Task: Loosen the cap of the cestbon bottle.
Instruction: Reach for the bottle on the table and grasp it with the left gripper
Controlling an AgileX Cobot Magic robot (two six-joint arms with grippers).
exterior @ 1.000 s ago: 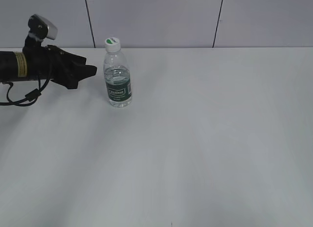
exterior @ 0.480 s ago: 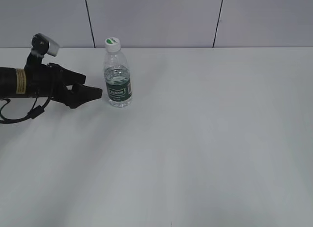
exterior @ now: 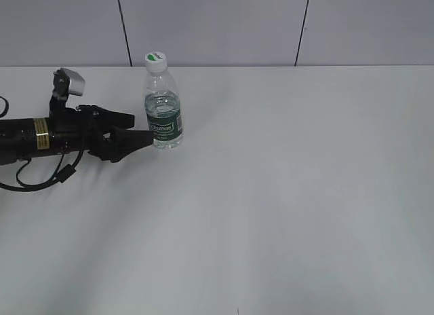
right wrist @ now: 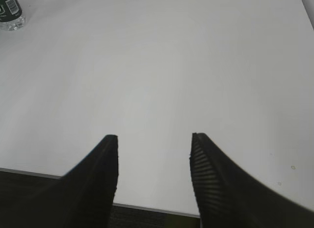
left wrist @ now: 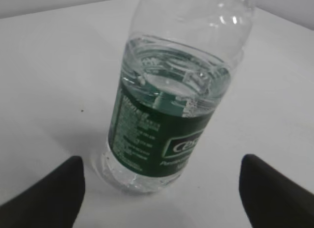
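The cestbon bottle [exterior: 163, 111] stands upright on the white table, clear with a dark green label and water inside. Its white cap [exterior: 155, 61] with a green mark sits on top. My left gripper [exterior: 144, 132] is open, level with the bottle's lower half, its tips just left of the label. In the left wrist view the bottle [left wrist: 167, 120] fills the middle, between and just beyond my two open fingertips [left wrist: 162, 181]; the cap is out of that view. My right gripper [right wrist: 154, 139] is open and empty above the near table edge, out of the exterior view. The bottle's base [right wrist: 10, 12] shows far off, top left.
The white table [exterior: 285, 193] stretches to the right and front of the bottle. A grey panelled wall [exterior: 217, 23] stands behind the table's far edge. The near table edge [right wrist: 147, 207] shows below my right fingers.
My left arm has come down and moved right toward the bottle, from about its mid-height to its lower half. The bottle has not moved.
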